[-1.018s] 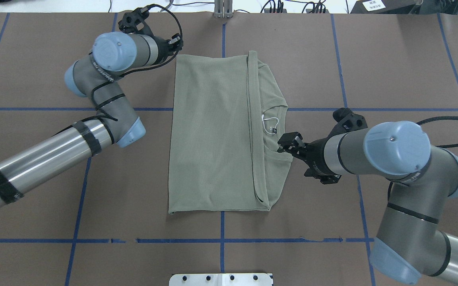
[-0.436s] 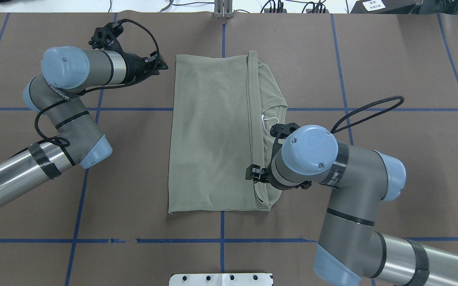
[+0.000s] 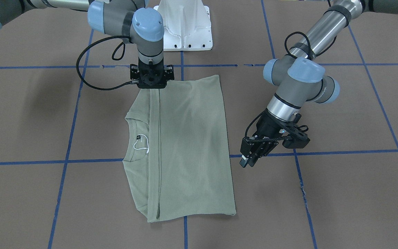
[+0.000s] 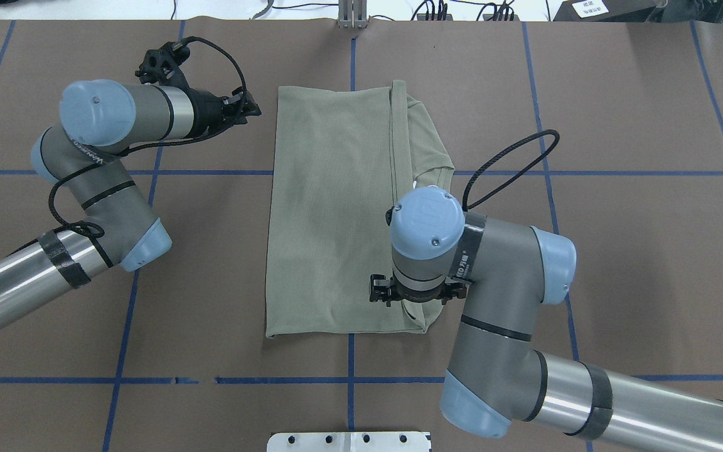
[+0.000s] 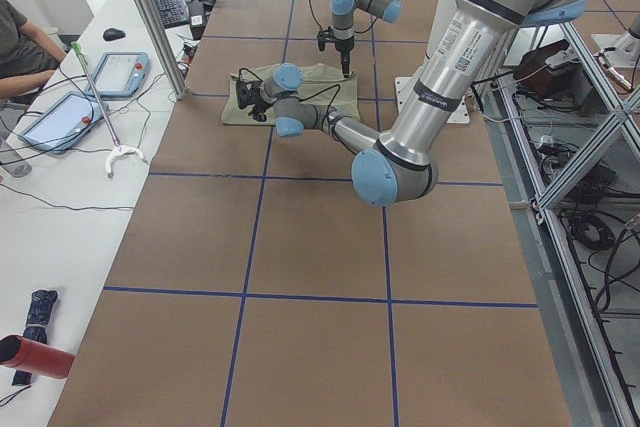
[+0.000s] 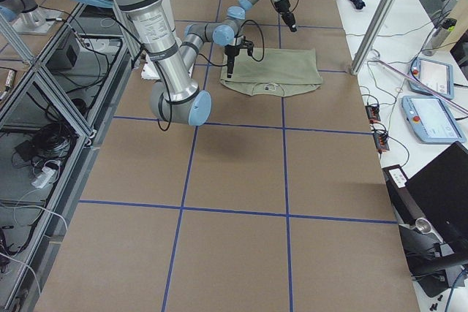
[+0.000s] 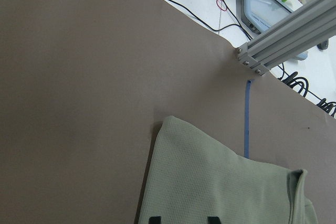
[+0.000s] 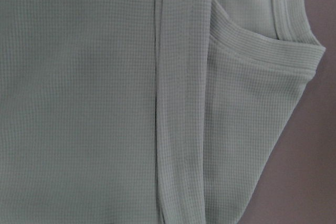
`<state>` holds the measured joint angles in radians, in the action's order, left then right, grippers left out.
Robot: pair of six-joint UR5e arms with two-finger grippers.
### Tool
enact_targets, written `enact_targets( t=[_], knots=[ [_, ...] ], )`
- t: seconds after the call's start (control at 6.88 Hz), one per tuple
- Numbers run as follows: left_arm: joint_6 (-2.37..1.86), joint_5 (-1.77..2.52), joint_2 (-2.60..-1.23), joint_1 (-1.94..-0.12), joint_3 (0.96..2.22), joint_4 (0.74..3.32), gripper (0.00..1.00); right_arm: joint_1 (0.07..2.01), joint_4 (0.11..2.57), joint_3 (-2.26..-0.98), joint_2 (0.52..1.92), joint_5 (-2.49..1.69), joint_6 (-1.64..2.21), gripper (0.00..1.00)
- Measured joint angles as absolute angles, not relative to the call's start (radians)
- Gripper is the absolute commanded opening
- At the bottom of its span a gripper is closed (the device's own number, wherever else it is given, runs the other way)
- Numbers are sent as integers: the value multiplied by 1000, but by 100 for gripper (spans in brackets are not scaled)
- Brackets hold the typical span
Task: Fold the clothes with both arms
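The sage-green shirt lies flat and folded lengthwise on the brown table, its collar and black neck label on the robot's right side. My left gripper is open and empty, off the cloth just left of the shirt's far left corner. It also shows in the front view, and in its wrist view both fingertips stand apart over the shirt. My right gripper points straight down at the folded edge near the shirt's near right corner, fingers apart. The right wrist view shows cloth and some bare table.
The white pedestal base stands at the table's near edge. Blue tape lines grid the brown surface. An aluminium frame post rises beyond the far edge. A side bench with tablets and a seated person is past it.
My right arm has swung in from beside the collar and now stands wrist-down over the shirt's near right part. My left arm has drawn back leftward from the far left corner.
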<state>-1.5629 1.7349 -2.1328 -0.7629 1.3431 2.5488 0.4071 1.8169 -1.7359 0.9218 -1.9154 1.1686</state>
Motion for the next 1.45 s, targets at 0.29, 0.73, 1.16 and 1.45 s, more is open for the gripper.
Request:
enact_targets(
  t=[0.29,0.73,1.16,1.45],
  knots=[
    [-1569,1735,-2128,-760,1345,2553,43,398,1843,-1687,908,-1921,1101,94],
    [-1573,1735,-2128,-759,1357,2551,44,400,1897,-1704,947,-1923,997,92],
    [-1576,1745,-2128,-759,1391,2545,44,435,1922,-1844,1116,-1921,861,94],
    [-1577,1750,-2128,-758,1410,2538,44,444,1936,-1901,1170,-1917,837,96]
  ],
)
